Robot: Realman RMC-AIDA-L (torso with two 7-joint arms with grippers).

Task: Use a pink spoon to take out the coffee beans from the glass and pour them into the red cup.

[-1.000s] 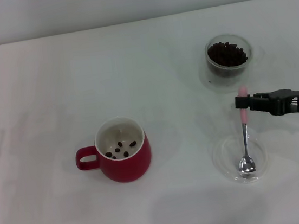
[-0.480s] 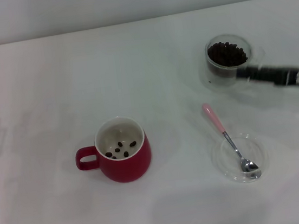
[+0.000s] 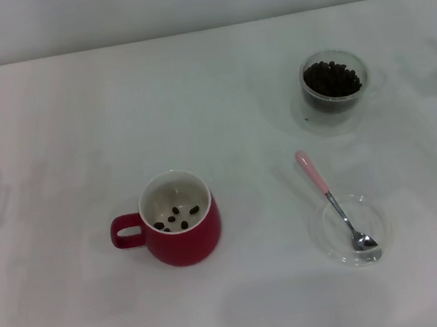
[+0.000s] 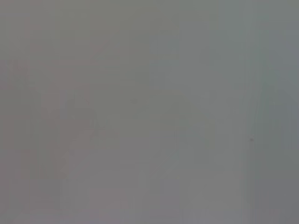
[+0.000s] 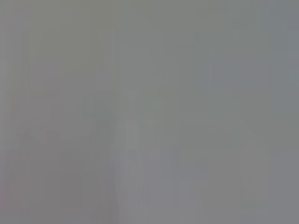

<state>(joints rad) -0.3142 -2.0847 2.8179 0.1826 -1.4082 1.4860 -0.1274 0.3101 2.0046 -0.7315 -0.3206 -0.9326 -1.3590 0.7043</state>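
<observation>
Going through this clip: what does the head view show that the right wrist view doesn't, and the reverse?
Only the head view shows the scene: the red cup with a few coffee beans inside, the glass full of beans, and the pink spoon lying with its bowl in a clear dish. The right wrist view shows only a featureless grey field. They share nothing identifiable.
</observation>
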